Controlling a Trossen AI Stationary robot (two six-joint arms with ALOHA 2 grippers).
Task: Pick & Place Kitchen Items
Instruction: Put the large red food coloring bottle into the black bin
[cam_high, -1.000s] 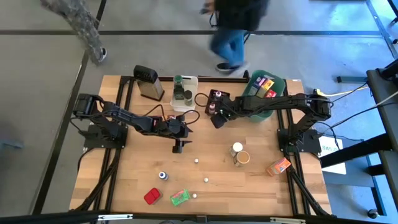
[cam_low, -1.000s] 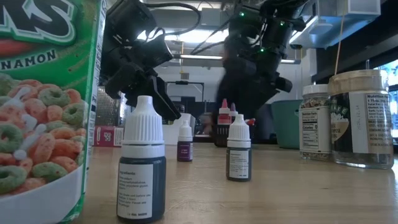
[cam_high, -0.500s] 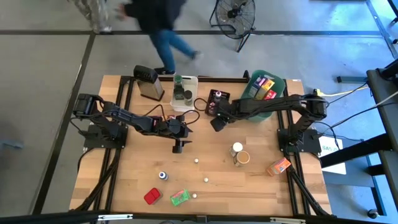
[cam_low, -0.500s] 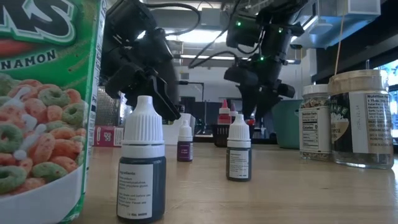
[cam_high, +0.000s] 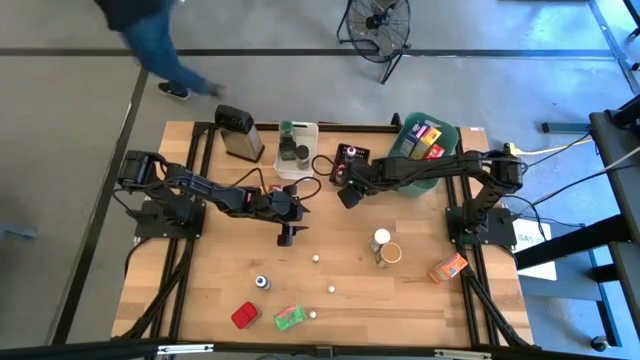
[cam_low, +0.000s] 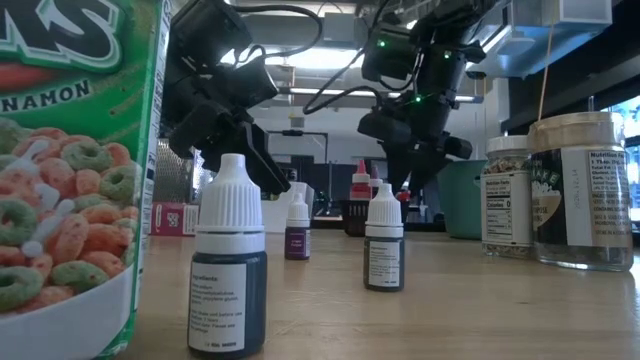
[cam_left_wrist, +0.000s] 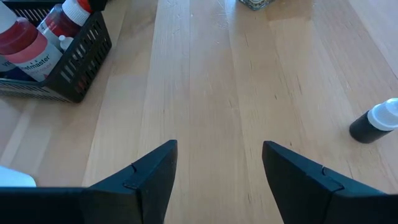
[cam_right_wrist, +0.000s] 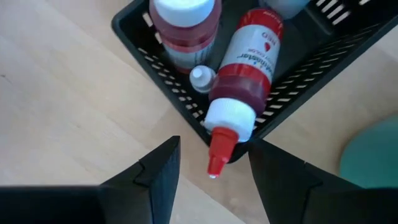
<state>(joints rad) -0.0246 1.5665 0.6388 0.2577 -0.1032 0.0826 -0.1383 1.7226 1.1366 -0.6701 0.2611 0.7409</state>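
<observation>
The right gripper (cam_right_wrist: 208, 171) hung open and empty just above a red bottle (cam_right_wrist: 245, 81) lying in the black basket (cam_right_wrist: 298, 93). It probably needed to drop and squeeze next. The left gripper (cam_left_wrist: 219, 171) waited open over bare table (cam_left_wrist: 205, 81), a small dark bottle (cam_left_wrist: 375, 121) off to one side.

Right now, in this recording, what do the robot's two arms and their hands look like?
Both arms are black and jointed, on black bases bolted to black rails along the table's sides. Thin black cables loop along each. The left hand and the right hand each have two flat, dark, angular fingers. In the low view, small green lights glow on the right arm.
</observation>
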